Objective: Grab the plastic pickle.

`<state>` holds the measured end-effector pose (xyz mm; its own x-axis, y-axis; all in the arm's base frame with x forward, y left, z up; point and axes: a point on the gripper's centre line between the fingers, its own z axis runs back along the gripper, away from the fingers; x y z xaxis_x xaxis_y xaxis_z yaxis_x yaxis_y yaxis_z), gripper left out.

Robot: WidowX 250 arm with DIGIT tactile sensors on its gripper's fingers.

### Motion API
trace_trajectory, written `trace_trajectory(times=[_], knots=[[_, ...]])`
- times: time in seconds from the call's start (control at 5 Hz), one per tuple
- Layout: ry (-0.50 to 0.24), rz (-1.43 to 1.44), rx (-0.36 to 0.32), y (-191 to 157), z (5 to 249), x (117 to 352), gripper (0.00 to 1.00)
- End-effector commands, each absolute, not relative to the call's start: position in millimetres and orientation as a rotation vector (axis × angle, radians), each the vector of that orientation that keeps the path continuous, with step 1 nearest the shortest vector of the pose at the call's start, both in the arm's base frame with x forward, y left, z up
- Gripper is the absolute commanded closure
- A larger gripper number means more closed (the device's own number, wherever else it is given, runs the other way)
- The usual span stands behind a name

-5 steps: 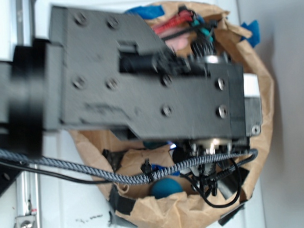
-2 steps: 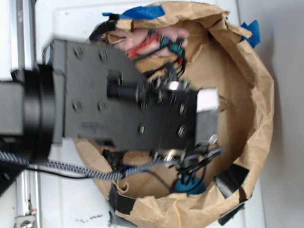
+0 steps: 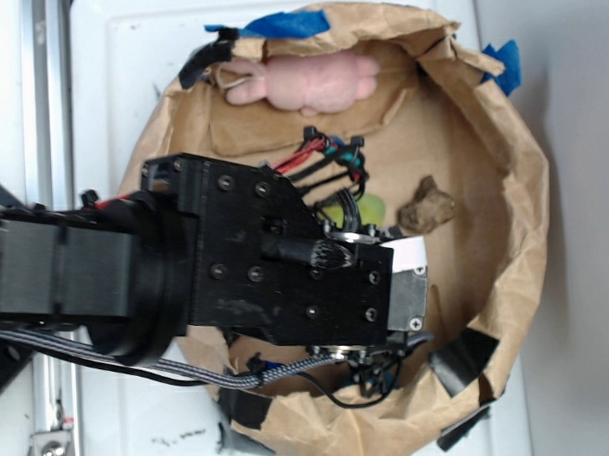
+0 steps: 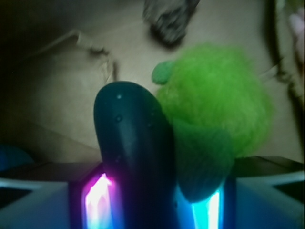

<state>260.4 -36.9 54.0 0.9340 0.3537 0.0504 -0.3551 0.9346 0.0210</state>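
Wrist view, pickle count: one plastic pickle [image 4: 133,148] is showing, dark green and glossy with small bumps on its skin.
Pickle axis: its long axis is running from the bottom of the wrist view up toward the middle, rounded end pointing away from the camera, leaning slightly left.
Pickle location: it is sitting between the two lit fingers, just left of the fuzzy green toy [image 4: 214,109] and overlapping its edge; whether the two are touching cannot be told.
Fingers: two are showing, one glowing pink [image 4: 97,200] on the left of the pickle, one glowing cyan [image 4: 212,207] on the right.
Gripper [image 4: 155,205]: the fingers are standing on either side of the pickle's near end; the left one is lying right against it, while part of the green toy is sitting in the gap on the right. Whether the fingers are pressing on the pickle cannot be told.
Other counts, wrist view: one brown lumpy object [image 4: 169,19] is lying beyond the green toy at the top edge.
Exterior view, counts: one brown paper bag [image 3: 516,281] with rolled rim is ringing the workspace; one pink plush toy [image 3: 309,83] is lying near its upper rim; the brown lump [image 3: 427,206] is lying right of the arm [image 3: 236,260], which is covering the pickle.
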Motion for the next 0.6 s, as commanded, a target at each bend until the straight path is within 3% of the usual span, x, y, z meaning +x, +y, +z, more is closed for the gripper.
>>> trace_trajectory(times=[0.0,0.4], knots=[[-0.073,0.318,-0.004,-41.5,63.6,251.6,0.0],[-0.113,0.339,-0.077,-44.0,74.0,225.8,0.0]])
